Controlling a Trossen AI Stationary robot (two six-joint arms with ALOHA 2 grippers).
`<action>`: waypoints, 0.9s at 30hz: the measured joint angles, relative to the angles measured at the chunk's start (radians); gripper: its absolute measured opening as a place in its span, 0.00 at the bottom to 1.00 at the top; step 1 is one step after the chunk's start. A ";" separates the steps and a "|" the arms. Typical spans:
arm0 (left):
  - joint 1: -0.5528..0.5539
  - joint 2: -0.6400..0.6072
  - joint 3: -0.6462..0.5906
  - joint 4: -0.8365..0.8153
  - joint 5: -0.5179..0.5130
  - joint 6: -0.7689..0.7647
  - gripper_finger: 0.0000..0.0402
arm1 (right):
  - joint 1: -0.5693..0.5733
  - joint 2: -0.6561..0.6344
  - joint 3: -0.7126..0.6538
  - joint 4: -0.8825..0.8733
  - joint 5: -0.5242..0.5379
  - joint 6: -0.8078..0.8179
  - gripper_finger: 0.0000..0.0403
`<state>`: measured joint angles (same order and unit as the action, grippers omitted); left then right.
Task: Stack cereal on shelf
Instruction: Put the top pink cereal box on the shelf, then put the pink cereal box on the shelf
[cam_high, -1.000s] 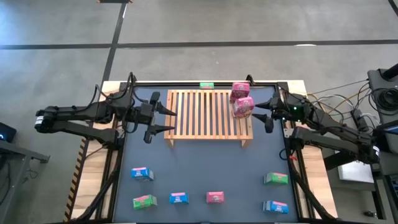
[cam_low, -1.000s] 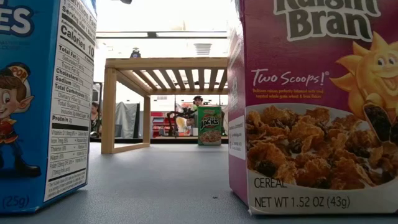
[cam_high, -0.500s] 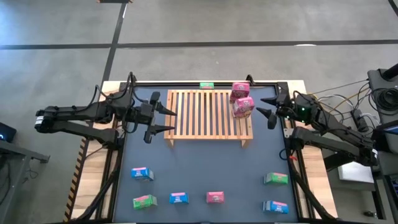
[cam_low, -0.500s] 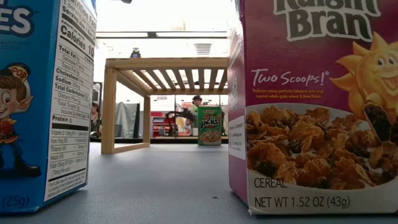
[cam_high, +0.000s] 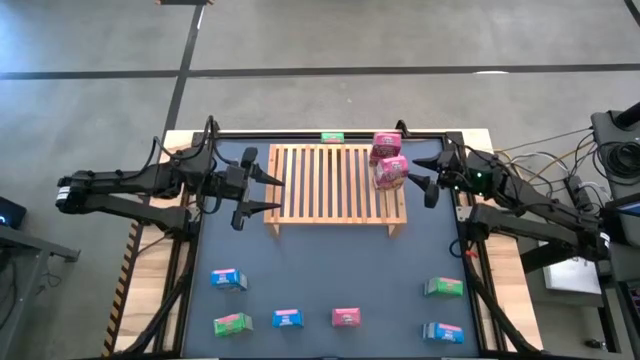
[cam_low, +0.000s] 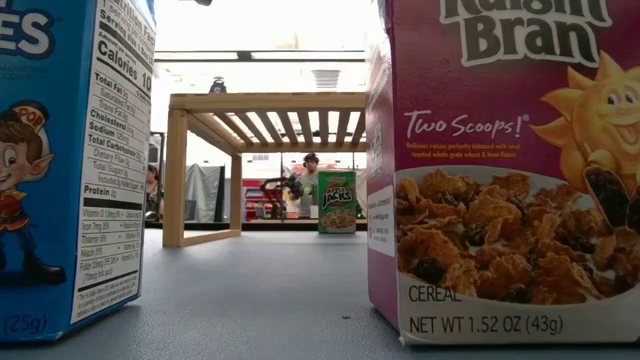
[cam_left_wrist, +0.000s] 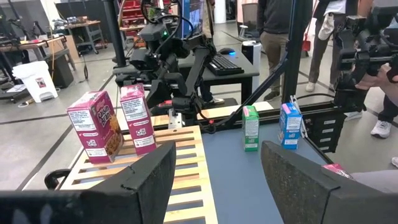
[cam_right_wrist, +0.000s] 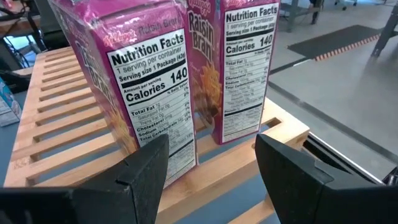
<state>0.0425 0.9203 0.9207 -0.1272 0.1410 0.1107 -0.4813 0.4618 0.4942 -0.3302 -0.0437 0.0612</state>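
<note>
Overhead and wrist views of the cereal-stacking station. Two pink Raisin Bran boxes (cam_high: 388, 162) stand upright, one close behind the other, on the right end of the slatted wooden shelf (cam_high: 330, 186). A third pink box (cam_high: 346, 317) lies on the near part of the table among three blue boxes (cam_high: 288, 319) and two green boxes (cam_high: 232, 323); another green box (cam_high: 332, 137) stands behind the shelf's far edge. The right gripper (cam_high: 427, 176) hangs just right of the shelved pair, jaws apart and empty, the boxes' nutrition panels facing it. The left gripper (cam_high: 260, 192) waits at the shelf's left end, jaws likewise apart and empty. Handling note: these small cardboard boxes are probably light, easily toppled and crushable under a hard squeeze; a gentle pinch across the two broad faces, near mid-height, seems the safest hold.
</note>
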 joint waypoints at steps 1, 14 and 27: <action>0.000 0.000 0.000 0.000 0.000 0.000 0.55 | 0.000 0.000 0.000 0.002 0.000 0.004 0.57; 0.000 0.000 0.000 0.000 0.000 0.000 0.55 | 0.033 0.000 0.000 0.013 0.000 0.020 0.57; 0.000 0.000 0.000 -0.022 0.000 0.000 0.55 | 0.036 -0.053 0.104 -0.241 0.072 0.025 0.57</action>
<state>0.0429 0.9203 0.9207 -0.1488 0.1406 0.1104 -0.4450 0.4085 0.5984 -0.5711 0.0279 0.0860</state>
